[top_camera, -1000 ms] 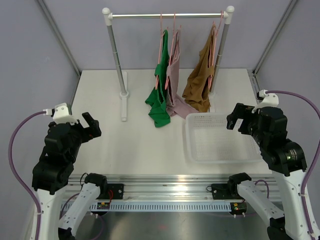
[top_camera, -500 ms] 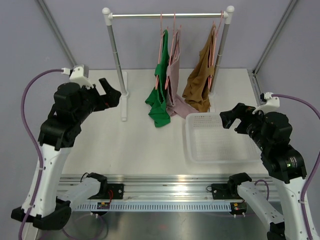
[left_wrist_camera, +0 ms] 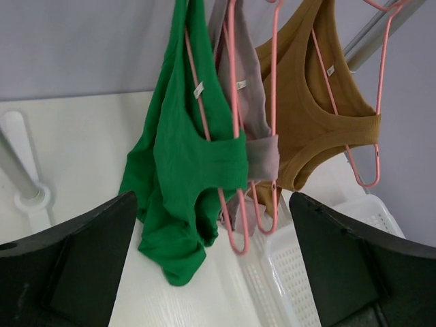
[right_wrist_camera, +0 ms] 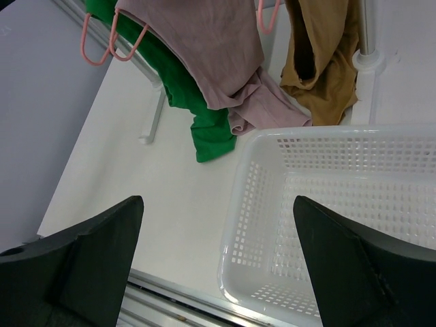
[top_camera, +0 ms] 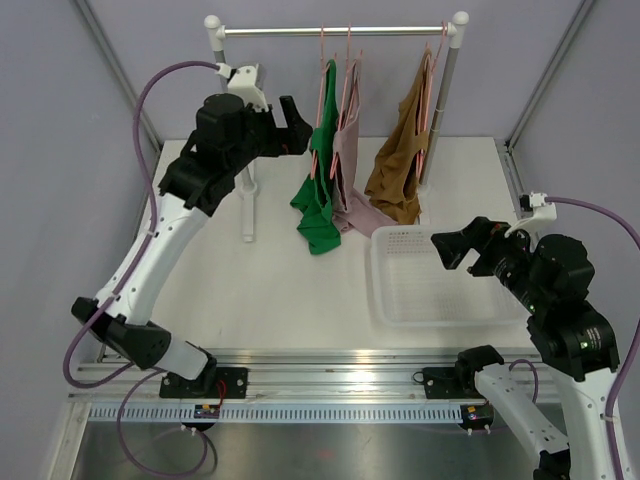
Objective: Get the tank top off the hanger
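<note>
Hanging from the rack's rail (top_camera: 335,31) on pink wire hangers (left_wrist_camera: 230,68): a green tank top (top_camera: 318,190) on the left, a mauve tank top (top_camera: 348,150) pressed right beside it, and a brown tank top (top_camera: 400,165) farther right, next to the rack's right post. All three sitting on their hangers, none taken off yet. Trailing down to the desk (top_camera: 250,270) with the lower hems, the green and mauve ones bunching together there and the mauve one spreading out toward the right.

Holding the left tool (top_camera: 293,128) up high, level with the upper part of the green tank top and just to its left. Keeping both fingers spread wide, released, grasping nothing. Looking, in the left wrist view, straight at the green garment framed between the two dark fingers, with a clear gap between fingertips and cloth.

Hovering the right tool (top_camera: 452,250) on the right side, above a white perforated basket (top_camera: 378,280). Standing released too, fingers wide apart and gripping nothing, well apart from the hanging clothes. Pointing toward the rack, with basket and draped hems filling its wrist view.

Resting on the desk in front of the brown tank top: the basket, holding nothing visible, its far left corner lying just beside the mauve hem.
</note>
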Motion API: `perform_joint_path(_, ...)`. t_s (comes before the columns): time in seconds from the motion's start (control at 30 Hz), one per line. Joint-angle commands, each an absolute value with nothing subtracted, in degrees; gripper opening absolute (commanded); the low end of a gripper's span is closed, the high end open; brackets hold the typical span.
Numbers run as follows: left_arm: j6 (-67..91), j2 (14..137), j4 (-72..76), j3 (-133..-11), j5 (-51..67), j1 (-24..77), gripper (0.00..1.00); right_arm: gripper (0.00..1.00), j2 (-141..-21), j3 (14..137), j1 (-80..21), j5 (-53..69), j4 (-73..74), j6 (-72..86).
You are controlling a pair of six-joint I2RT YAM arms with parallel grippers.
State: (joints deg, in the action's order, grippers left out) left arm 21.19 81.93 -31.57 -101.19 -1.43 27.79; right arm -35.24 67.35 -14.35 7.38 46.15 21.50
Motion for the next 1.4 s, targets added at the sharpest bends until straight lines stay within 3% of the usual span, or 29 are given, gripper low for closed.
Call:
perform_joint_path(0.0, 15.9, 87.3, -21.9, -107.3, -6.1, 30.8, 0.94, 0.99, -34.4, 67.3, -14.5, 10.5, 45.2, 22.3)
perform_joint_path(0.17, 13.5, 97.4, -23.4, -115.4, -8.8, 31.6, 0.84, 0.98, -33.2, 67.2, -14.5, 12.8, 45.7, 22.7)
perform_joint_path(0.23, 13.0, 100.3, -24.6, -118.2, -10.3, 31.6, 0.73, 0.98, -33.0, 67.1, -14.5, 13.2, 46.0, 22.8)
perform_joint_path(0.43, 10.5, 108.0, -26.7, -125.3, -14.8, 31.6, 0.54, 0.97, -32.7, 67.0, -14.6, 14.8, 46.6, 22.1)
perform_joint_path(0.57, 9.1, 110.8, -27.6, -128.1, -13.8, 31.6, 0.33, 0.97, -32.7, 66.4, -14.5, 14.9, 46.5, 21.7)
perform_joint_path(0.7, 7.7, 112.3, -27.6, -130.1, -13.3, 31.9, 0.29, 0.97, -33.1, 65.9, -14.5, 14.9, 46.0, 21.4)
perform_joint_path(0.8, 8.0, 113.5, -28.7, -132.1, -14.1, 31.9, 0.00, 0.97, -33.6, 65.7, -14.5, 15.1, 45.4, 21.4)
perform_joint_path(1.2, 7.2, 106.1, -28.5, -134.4, -20.4, 32.0, 0.00, 0.96, -35.6, 66.7, -14.5, 16.7, 44.8, 20.4)
perform_joint_path(1.37, 6.6, 100.0, -27.3, -129.9, -20.4, 32.0, 0.00, 0.97, -36.3, 66.9, -14.5, 17.2, 43.8, 20.4)
